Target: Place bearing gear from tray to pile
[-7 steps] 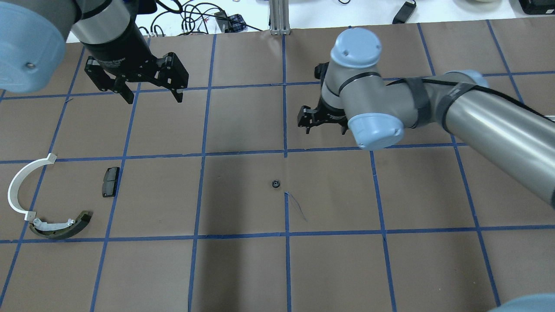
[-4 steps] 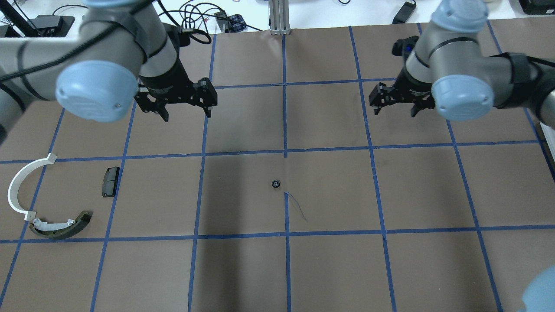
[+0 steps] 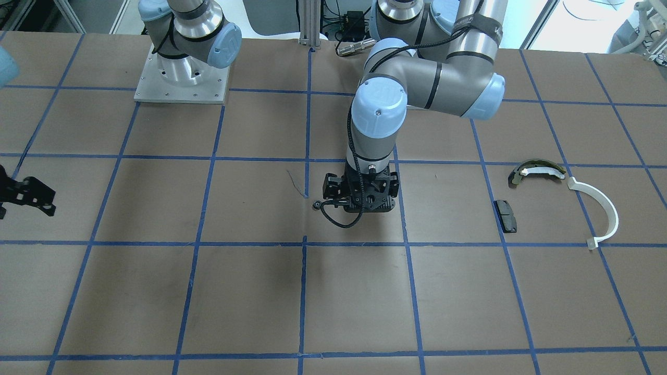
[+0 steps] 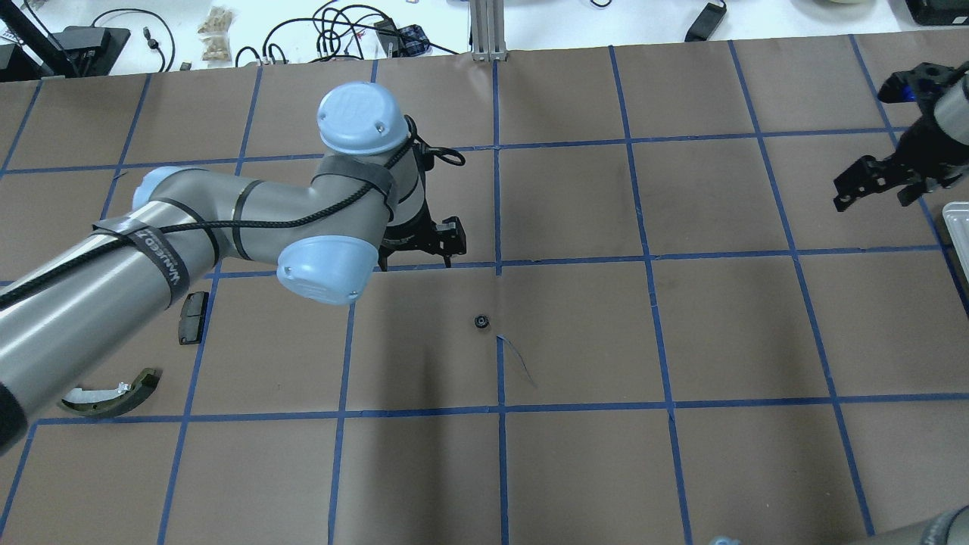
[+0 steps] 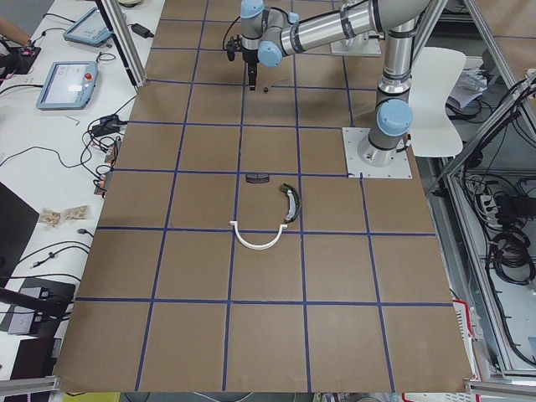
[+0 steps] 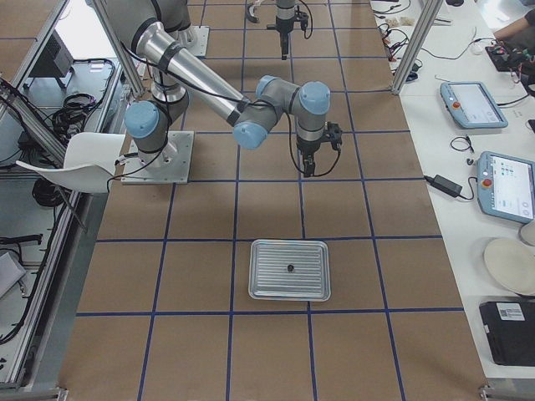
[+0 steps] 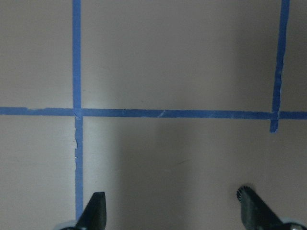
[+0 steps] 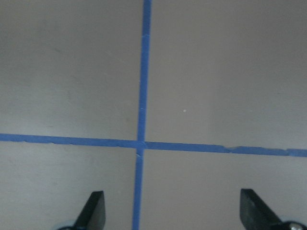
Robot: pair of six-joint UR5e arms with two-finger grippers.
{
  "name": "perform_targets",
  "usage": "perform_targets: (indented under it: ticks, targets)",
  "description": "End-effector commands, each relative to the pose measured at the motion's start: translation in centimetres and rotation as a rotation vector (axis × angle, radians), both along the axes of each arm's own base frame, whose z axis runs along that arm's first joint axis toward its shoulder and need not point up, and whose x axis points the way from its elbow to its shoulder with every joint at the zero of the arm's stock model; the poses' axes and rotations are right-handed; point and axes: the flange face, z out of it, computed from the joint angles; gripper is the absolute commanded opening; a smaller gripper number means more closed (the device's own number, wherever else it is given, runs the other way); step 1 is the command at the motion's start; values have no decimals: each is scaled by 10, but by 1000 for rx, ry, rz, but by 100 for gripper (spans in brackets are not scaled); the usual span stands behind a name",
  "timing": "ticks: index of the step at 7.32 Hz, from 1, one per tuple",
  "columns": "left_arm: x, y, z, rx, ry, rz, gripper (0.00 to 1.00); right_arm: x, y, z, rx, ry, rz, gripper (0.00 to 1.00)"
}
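One ribbed metal tray (image 6: 267,284), bearing gear (image 6: 289,268) inside

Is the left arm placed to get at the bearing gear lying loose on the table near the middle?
Probably yes: the left gripper hangs open just beside the bearing gear, and the overhead view shows nothing between them.

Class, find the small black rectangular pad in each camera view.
Front-facing: black pad, right of centre.
Overhead: black pad, left side, mid-height.
Exterior left: black pad, near the middle.
Exterior right: not in it.
Left wrist: not in it.
Right wrist: not in it.
Landmark: the olive-green shoe nearby.
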Motion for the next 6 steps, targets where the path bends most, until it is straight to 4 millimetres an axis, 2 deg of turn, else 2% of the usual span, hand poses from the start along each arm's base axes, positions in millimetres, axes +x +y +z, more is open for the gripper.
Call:
perform_targets:
  ticks: [1,2,3,4,5,6]
  targets:
    - [-28,3,-41,2,-8,-1,100,-87,32,-10,4,6,64,100]
    - [-34,6,-55,20,-16,4,100,-116,43,-21,13,-6,65,100]
    - [-43,10,-69,11,-5,-8,100,-140,45,-34,11,-4,76,100]
    - [-51,16,-76,-4,4,-10,100,-165,37,-46,-9,26,117,100]
    - [-64,22,-74,-26,14,-31,100,-195,36,-53,-14,33,137,100]
    - [-71,28,-74,-25,12,-45,100,-216,33,-67,-7,23,128,100]
